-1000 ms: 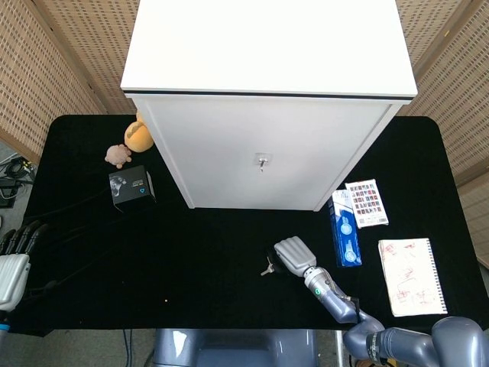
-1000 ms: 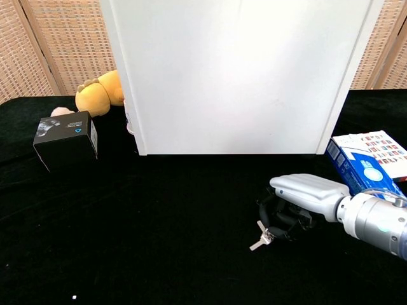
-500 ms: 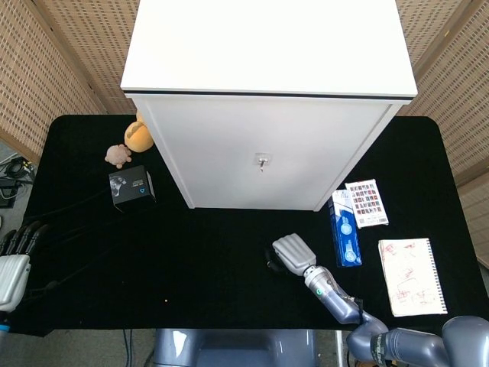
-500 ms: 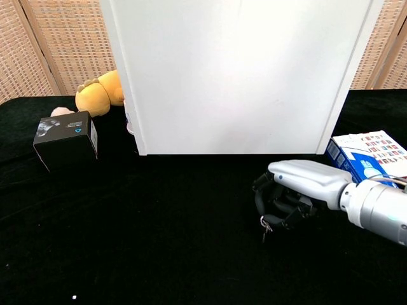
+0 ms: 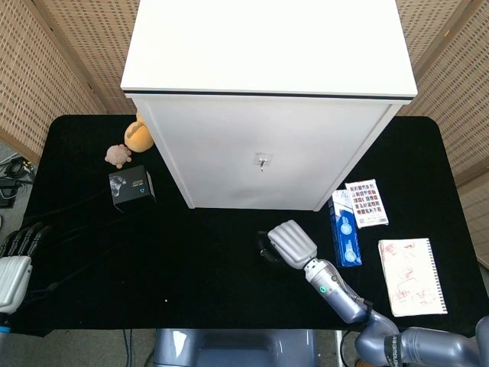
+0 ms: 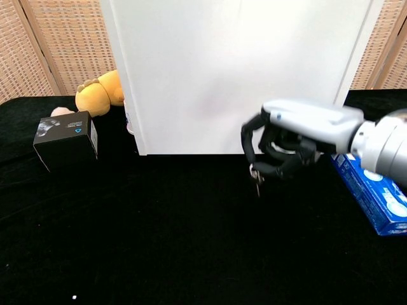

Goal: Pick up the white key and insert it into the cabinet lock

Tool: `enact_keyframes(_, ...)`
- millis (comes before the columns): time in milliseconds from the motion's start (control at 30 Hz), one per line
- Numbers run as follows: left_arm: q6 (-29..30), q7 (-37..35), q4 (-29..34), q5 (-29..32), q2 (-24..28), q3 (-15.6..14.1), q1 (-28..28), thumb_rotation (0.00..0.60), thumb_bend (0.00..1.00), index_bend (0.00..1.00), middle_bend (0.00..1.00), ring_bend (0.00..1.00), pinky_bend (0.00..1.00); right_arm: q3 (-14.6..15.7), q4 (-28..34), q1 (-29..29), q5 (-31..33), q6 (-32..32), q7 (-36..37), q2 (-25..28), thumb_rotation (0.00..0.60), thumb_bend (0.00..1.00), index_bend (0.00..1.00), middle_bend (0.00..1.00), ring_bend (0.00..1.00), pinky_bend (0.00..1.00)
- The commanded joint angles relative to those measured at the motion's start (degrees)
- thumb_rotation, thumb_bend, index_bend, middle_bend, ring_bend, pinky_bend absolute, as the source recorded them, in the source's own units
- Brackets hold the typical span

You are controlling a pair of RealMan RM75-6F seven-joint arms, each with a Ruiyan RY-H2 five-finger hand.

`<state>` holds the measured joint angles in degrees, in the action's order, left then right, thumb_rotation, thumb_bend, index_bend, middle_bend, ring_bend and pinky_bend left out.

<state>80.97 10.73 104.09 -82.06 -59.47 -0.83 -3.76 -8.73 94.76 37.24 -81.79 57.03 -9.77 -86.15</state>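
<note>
The white cabinet (image 5: 263,149) stands at the back of the black table, and its small metal lock (image 5: 261,161) sits mid-front. My right hand (image 6: 289,136) hovers above the table in front of the cabinet, fingers curled, pinching the small key (image 6: 257,181), which hangs down from them. In the head view the right hand (image 5: 289,244) sits below and slightly right of the lock, and the key is hidden under it. My left hand (image 5: 14,264) hovers at the table's left edge, holding nothing, fingers slightly apart.
A black box (image 5: 131,185), a yellow plush (image 5: 138,134) and a small brown toy (image 5: 118,155) lie left of the cabinet. A blue box (image 5: 344,228), a card sheet (image 5: 366,202) and a notebook (image 5: 412,275) lie to the right.
My right hand closed on the key lying on the table, lifted it clear and rose toward the cabinet front. The left hand stayed still.
</note>
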Motion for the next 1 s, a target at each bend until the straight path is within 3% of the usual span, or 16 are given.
enact_keyframes(33,0.03,-0.19,0.03,-0.08,0.09,-0.02,0.02,0.6,0.0,0.0,0.0,0.0,0.0,-2.94,5.05,1.01,2.28,0.9,-3.93,3.42,0.6,0.6,0.62,0.95,0.94,1.0)
enact_keyframes(367,-0.45,-0.67,-0.13,0.19,0.25,-0.01,-0.12,0.6,0.0,0.0,0.0,0.0,0.0,-9.56,13.15,4.24,8.5,2.37,-13.78,8.92,0.6,0.6,0.63,0.95,0.94,1.0)
enact_keyframes(1000,-0.95,-1.11,-0.18,0.62,0.34,0.09,-0.34,0.6,0.0,0.0,0.0,0.0,0.0,-18.49,20.3,13.06,22.88,8.8,-29.9,11.02,0.6,0.6,0.64,0.95,0.94,1.0)
